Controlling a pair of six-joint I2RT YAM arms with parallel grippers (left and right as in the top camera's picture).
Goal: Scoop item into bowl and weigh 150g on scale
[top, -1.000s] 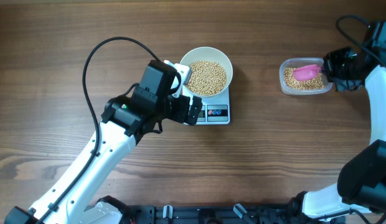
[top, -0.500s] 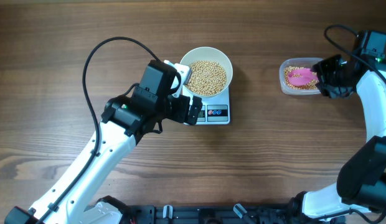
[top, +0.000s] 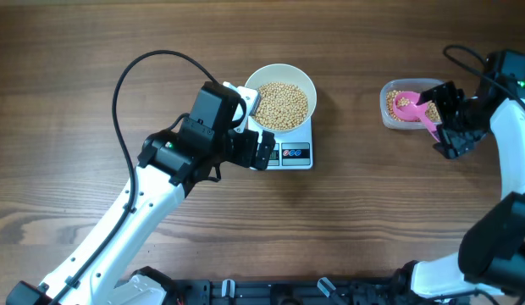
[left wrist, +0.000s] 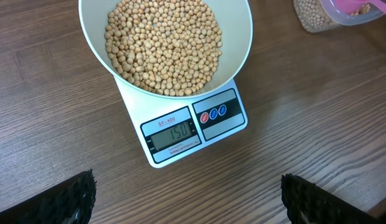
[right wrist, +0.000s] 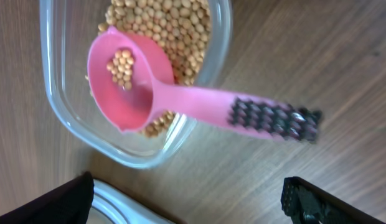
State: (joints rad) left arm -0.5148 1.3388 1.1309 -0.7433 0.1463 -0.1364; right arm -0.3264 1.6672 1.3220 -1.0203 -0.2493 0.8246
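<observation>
Table point(top: 373, 220): wood top, both arms over it.

Left arm point(top: 144, 203) is reaching in diagonally from the bottom-left, with its wrist camera looking down on the scale. Left gripper point(top: 257, 125) is hovering at the scale's left edge. Its fingers point(left wrist: 68, 200) are spread wide and gripping nothing. No change in that arm over the last second.

Right arm point(top: 516, 144) is curving up the right side, wrist bent in toward the tub. Right gripper point(top: 446, 120) is sitting just off the tub's lower-right corner. Jaws are fully apart and the scoop is released, with no finger touching the handle. One second ago it was clamped on the scoop right over the tub. Since then it has let go and backed off down.

Scale point(left wrist: 180, 134) is sitting mid-table, display showing 150. It hasn't moved.

Bowl point(left wrist: 243, 37) is sitting on the scale, overhanging the platform, holding a deep layer of beans point(left wrist: 162, 43). Same spot as before.

Tub point(right wrist: 56, 93) is well right of the scale, with more beans lying inside.

Scoop point(right wrist: 193, 102), pink, is resting free. Its head is in the tub with a few beans in it, and its handle is leaning on the rim and sticking out over the table. Earlier it was lying flatter in the tub.
</observation>
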